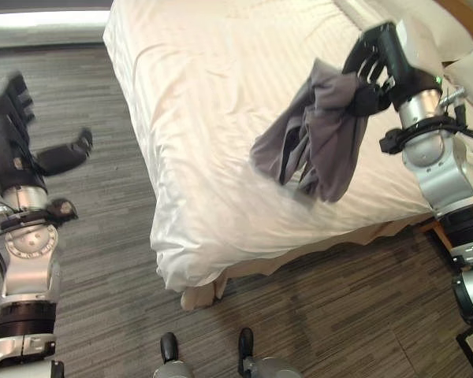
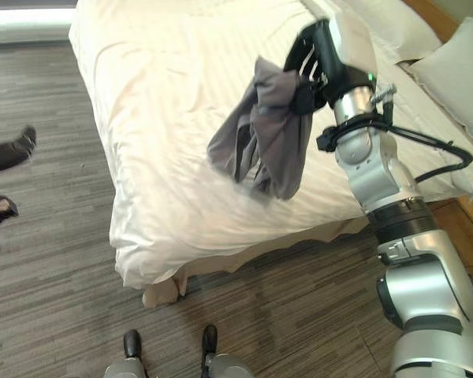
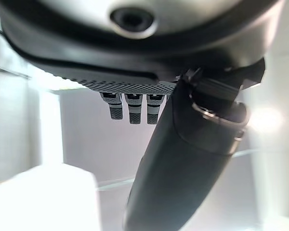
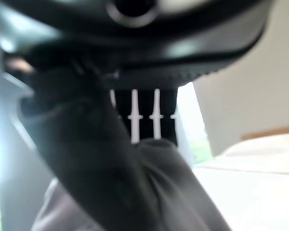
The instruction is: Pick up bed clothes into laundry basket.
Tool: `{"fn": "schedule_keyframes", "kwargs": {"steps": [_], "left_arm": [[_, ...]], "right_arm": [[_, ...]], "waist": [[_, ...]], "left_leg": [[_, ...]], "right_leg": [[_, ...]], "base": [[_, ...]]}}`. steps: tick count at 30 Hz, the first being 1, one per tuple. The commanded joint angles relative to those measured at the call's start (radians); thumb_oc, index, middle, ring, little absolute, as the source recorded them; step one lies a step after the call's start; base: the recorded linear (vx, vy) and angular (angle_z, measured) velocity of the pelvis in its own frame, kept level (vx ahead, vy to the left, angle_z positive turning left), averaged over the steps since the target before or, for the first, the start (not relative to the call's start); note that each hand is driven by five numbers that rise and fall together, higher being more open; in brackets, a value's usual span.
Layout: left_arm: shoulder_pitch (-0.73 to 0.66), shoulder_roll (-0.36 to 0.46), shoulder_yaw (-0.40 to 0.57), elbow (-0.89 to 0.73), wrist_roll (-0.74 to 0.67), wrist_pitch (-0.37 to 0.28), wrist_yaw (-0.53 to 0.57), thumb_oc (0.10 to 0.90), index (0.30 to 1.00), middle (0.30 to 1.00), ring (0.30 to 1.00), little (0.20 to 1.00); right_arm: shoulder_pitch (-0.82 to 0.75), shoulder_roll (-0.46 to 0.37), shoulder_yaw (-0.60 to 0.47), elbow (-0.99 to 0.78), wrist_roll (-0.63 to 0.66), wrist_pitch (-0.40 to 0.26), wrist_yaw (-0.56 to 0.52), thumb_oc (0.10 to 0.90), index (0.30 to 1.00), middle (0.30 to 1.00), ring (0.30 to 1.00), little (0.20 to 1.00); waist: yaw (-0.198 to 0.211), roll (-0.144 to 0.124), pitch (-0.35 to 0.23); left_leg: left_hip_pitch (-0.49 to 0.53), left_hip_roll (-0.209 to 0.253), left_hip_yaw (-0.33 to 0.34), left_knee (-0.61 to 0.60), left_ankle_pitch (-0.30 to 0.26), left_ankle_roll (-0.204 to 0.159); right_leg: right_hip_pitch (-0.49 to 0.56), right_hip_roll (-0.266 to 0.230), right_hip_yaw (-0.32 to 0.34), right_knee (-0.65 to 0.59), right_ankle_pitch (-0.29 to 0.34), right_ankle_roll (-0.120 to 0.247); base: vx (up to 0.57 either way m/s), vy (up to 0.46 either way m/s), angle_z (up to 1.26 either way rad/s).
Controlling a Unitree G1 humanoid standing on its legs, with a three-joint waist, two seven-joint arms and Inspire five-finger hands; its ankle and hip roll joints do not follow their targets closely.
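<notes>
One grey garment [image 1: 315,134] hangs in the air over the bed [image 1: 221,118], held up by the right hand [image 1: 374,63]. The hand's dark fingers and thumb are curled round the top of the cloth, pinching a bunched fold, and the rest of the garment droops below and to the robot's left of the hand in loose folds. Its lowest hem hangs just above the white sheet near the bed's near edge; whether it brushes the sheet cannot be told. In the right wrist view the same grey cloth [image 4: 178,192] bulges up between the thumb and the row of fingers [image 4: 144,110], at the fingertips, clear of the palm.

The bed is covered with a white, faintly striped sheet that falls over the corner nearest the robot. A pillow [image 2: 457,71] lies at the far right, near the headboard side, well apart from the garment.

The left hand [image 1: 20,134] is raised over the grey striped carpet [image 1: 102,236], beside the bed and well apart from the cloth. Its fingers are straight and its thumb stands out to the side, holding nothing; the left wrist view shows the straight fingers [image 3: 130,108] and the thumb with nothing between them.
</notes>
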Motion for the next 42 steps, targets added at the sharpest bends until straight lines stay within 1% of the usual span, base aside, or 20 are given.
{"fn": "schedule_keyframes", "kwargs": {"steps": [1, 9, 10, 12, 15, 16, 18, 20, 21, 23, 24, 30, 31, 33, 34, 36, 37, 38, 40, 42], "left_arm": [[-0.040, 0.079, -0.041, -0.136, 0.055, -0.116, 0.024, 0.800, 0.900, 0.900, 0.900, 0.900], [-0.080, -0.040, -0.119, -0.274, 0.164, -0.102, 0.018, 0.800, 0.900, 0.900, 0.900, 0.900], [-0.077, -0.059, -0.123, -0.289, 0.168, -0.096, 0.017, 0.800, 0.900, 0.900, 0.900, 0.900], [-0.075, -0.061, -0.118, -0.294, 0.179, -0.089, 0.018, 0.800, 0.900, 0.900, 0.900, 0.900], [-0.071, -0.062, -0.107, -0.321, 0.194, -0.078, 0.021, 0.800, 0.900, 0.900, 0.900, 0.900], [-0.045, -0.073, -0.085, -0.347, 0.203, -0.071, 0.025, 0.800, 0.900, 0.900, 0.900, 0.900], [-0.002, -0.080, -0.048, -0.377, 0.221, -0.065, 0.036, 0.800, 0.900, 0.900, 0.900, 0.900], [0.041, -0.095, -0.014, -0.409, 0.235, -0.064, 0.048, 0.800, 0.900, 0.900, 0.900, 0.900], [0.048, -0.095, -0.010, -0.415, 0.237, -0.063, 0.049, 0.800, 0.900, 0.900, 0.900, 0.900], [0.094, -0.120, 0.009, -0.472, 0.258, -0.067, 0.056, 0.800, 0.900, 0.900, 0.900, 0.900], [0.107, -0.120, 0.016, -0.490, 0.267, -0.071, 0.061, 0.800, 0.900, 0.900, 0.900, 0.900], [0.181, -0.209, -0.029, -0.562, 0.238, -0.112, 0.036, 0.800, 0.900, 0.900, 0.900, 0.900], [0.232, -0.264, -0.086, -0.612, 0.201, -0.135, 0.001, 0.800, 0.900, 0.900, 0.900, 0.900], [0.248, -0.282, -0.121, -0.622, 0.181, -0.140, -0.017, 0.800, 0.900, 0.900, 0.900, 0.900], [0.255, -0.295, -0.157, -0.631, 0.165, -0.140, -0.032, 0.800, 0.900, 0.900, 0.900, 0.900], [0.257, -0.291, -0.173, -0.627, 0.165, -0.140, -0.037, 0.800, 0.900, 0.900, 0.900, 0.900], [0.243, -0.305, -0.240, -0.607, 0.151, -0.129, -0.029, 0.800, 0.900, 0.900, 0.900, 0.900], [0.234, -0.316, -0.273, -0.590, 0.139, -0.123, -0.030, 0.800, 0.900, 0.900, 0.900, 0.900], [0.223, -0.330, -0.331, -0.551, 0.146, -0.113, -0.032, 0.800, 0.900, 0.900, 0.900, 0.900], [0.198, -0.345, -0.388, -0.509, 0.166, -0.101, -0.020, 0.800, 0.900, 0.900, 0.900, 0.900]], "right_arm": [[0.061, 0.013, -0.117, -0.089, 0.007, 0.004, -0.128, 0.400, 0.300, 0.300, 0.300, 0.300], [0.356, 0.063, -0.396, -0.330, -0.028, -0.021, -0.193, 0.400, 0.300, 0.300, 0.300, 0.300], [0.421, 0.074, -0.455, -0.380, -0.031, -0.025, -0.199, 0.400, 0.300, 0.300, 0.300, 0.300], [0.461, 0.081, -0.493, -0.411, -0.028, -0.034, -0.203, 0.400, 0.300, 0.300, 0.300, 0.300], [0.556, 0.098, -0.588, -0.497, -0.016, -0.070, -0.217, 0.400, 0.300, 0.300, 0.300, 0.300], [0.598, 0.133, -0.629, -0.549, -0.008, -0.093, -0.225, 0.400, 0.300, 0.300, 0.300, 0.300], [0.624, 0.171, -0.653, -0.589, -0.005, -0.109, -0.233, 0.400, 0.300, 0.300, 0.300, 0.300], [0.628, 0.216, -0.654, -0.626, -0.001, -0.125, -0.237, 0.400, 0.300, 0.300, 0.300, 0.300], [0.631, 0.220, -0.652, -0.630, -0.002, -0.125, -0.236, 0.400, 0.300, 0.300, 0.300, 0.300], [0.628, 0.284, -0.628, -0.680, -0.003, -0.146, -0.241, 0.400, 0.300, 0.300, 0.300, 0.300], [0.631, 0.293, -0.619, -0.693, -0.007, -0.151, -0.242, 0.400, 0.300, 0.300, 0.300, 0.300], [0.661, 0.318, -0.583, -0.743, -0.013, -0.172, -0.227, 0.400, 0.300, 0.300, 0.300, 0.300], [0.708, 0.317, -0.576, -0.758, -0.031, -0.184, -0.216, 0.400, 0.300, 0.300, 0.300, 0.300], [0.734, 0.310, -0.570, -0.769, -0.044, -0.189, -0.214, 0.400, 0.300, 0.300, 0.300, 0.300], [0.759, 0.309, -0.558, -0.778, -0.058, -0.192, -0.210, 0.400, 0.300, 0.300, 0.300, 0.300], [0.768, 0.302, -0.544, -0.788, -0.069, -0.197, -0.209, 0.400, 0.300, 0.300, 0.300, 0.300], [0.772, 0.281, -0.496, -0.764, -0.083, -0.198, -0.211, 0.400, 0.300, 0.300, 0.300, 0.300], [0.786, 0.279, -0.484, -0.749, -0.081, -0.200, -0.216, 0.400, 0.300, 0.300, 0.300, 0.300], [0.819, 0.266, -0.467, -0.734, -0.094, -0.202, -0.210, 0.400, 0.300, 0.300, 0.300, 0.300], [0.838, 0.257, -0.447, -0.724, -0.103, -0.201, -0.219, 0.400, 0.300, 0.300, 0.300, 0.300]], "waist": [[-0.022, -0.043, -0.149], [-0.129, -0.044, -0.136], [-0.132, -0.040, -0.131], [-0.142, -0.031, -0.124], [-0.158, -0.006, -0.119], [-0.160, 0.003, -0.126], [-0.148, 0.010, -0.139], [-0.134, 0.012, -0.159], [-0.132, 0.010, -0.160], [-0.108, 0.014, -0.178], [-0.101, 0.020, -0.180], [-0.107, 0.077, -0.174], [-0.139, 0.094, -0.160], [-0.146, 0.098, -0.152], [-0.155, 0.102, -0.136], [-0.145, 0.113, -0.127], [-0.130, 0.128, -0.092], [-0.114, 0.133, -0.087], [-0.098, 0.137, -0.076], [-0.098, 0.143, -0.071]], "left_leg": [[0.036, 0.002, 0.050, 0.000, -0.065, -0.017], [0.058, -0.001, 0.134, 0.000, -0.079, -0.008], [0.062, 0.007, 0.153, 0.000, -0.077, -0.005], [0.064, 0.015, 0.170, 0.000, -0.073, -0.002], [0.060, 0.059, 0.252, 0.000, -0.042, -0.001], [0.058, 0.083, 0.319, 0.000, -0.023, 0.004], [0.051, 0.109, 0.394, 0.006, -0.002, 0.012], [0.059, 0.118, 0.433, 0.010, -0.006, 0.012], [0.062, 0.117, 0.439, 0.009, -0.006, 0.011], [0.067, 0.139, 0.540, 0.015, 0.041, 0.003], [0.077, 0.151, 0.568, 0.015, 0.055, -0.004], [0.111, 0.210, 0.619, 0.021, 0.134, -0.059], [0.104, 0.239, 0.642, 0.074, 0.156, -0.086], [0.098, 0.271, 0.656, 0.133, 0.158, -0.103], [0.092, 0.314, 0.643, 0.214, 0.179, -0.137], [0.091, 0.359, 0.630, 0.282, 0.198, -0.169], [0.063, 0.375, 0.523, 0.354, 0.258, -0.169], [0.046, 0.350, 0.408, 0.374, 0.245, -0.160], [0.013, 0.268, 0.146, 0.381, 0.146, -0.119], [0.014, 0.204, -0.064, 0.324, 0.074, -0.082]], "right_leg": [[0.052, -0.130, -0.003, 0.029, 0.065, 0.125], [-0.020, -0.143, 0.070, 0.039, 0.159, 0.174], [-0.035, -0.138, 0.070, 0.053, 0.162, 0.173], [-0.038, -0.135, 0.048, 0.072, 0.152, 0.167], [-0.028, -0.134, -0.093, 0.161, 0.062, 0.125], [0.003, -0.145, -0.181, 0.217, 0.019, 0.118], [0.031, -0.165, -0.260, 0.291, -0.001, 0.109], [0.060, -0.178, -0.304, 0.341, -0.021, 0.121], [0.060, -0.179, -0.299, 0.341, -0.021, 0.122], [0.107, -0.183, -0.384, 0.291, -0.017, 0.122], [0.112, -0.182, -0.400, 0.267, -0.024, 0.118], [0.139, -0.107, -0.339, 0.124, -0.097, 0.080], [0.158, -0.073, -0.292, 0.064, -0.104, 0.068], [0.171, -0.057, -0.273, 0.044, -0.106, 0.058], [0.182, -0.036, -0.236, 0.028, -0.118, 0.048], [0.191, -0.012, -0.203, 0.020, -0.130, 0.031], [0.172, 0.002, -0.137, 0.022, -0.118, 0.015], [0.160, 0.004, -0.092, 0.016, -0.109, 0.013], [0.137, -0.015, -0.024, 0.019, -0.089, 0.026], [0.094, -0.039, 0.034, 0.036, -0.055, 0.047]], "base": [[-0.07, 0.037, -0.13], [-0.07, 0.043, -0.35], [-0.10, 0.031, -0.32], [-0.11, 0.042, -0.64], [-0.25, 0.054, -0.72], [-0.33, 0.058, -0.84], [-0.29, 0.087, -1.11], [-0.14, 0.075, -1.37], [-0.13, 0.017, -1.10], [-0.21, -0.001, -1.62], [-0.19, -0.051, -1.90], [-0.04, -0.119, -1.57], [0.01, -0.143, -0.88], [0.03, -0.149, -0.81], [0.08, -0.112, -0.74], [0.01, -0.035, -0.74], [-0.08, 0.042, -1.07], [-0.11, 0.096, -1.57], [-0.05, 0.118, -1.50], [-0.06, 0.217, -1.61]]}}
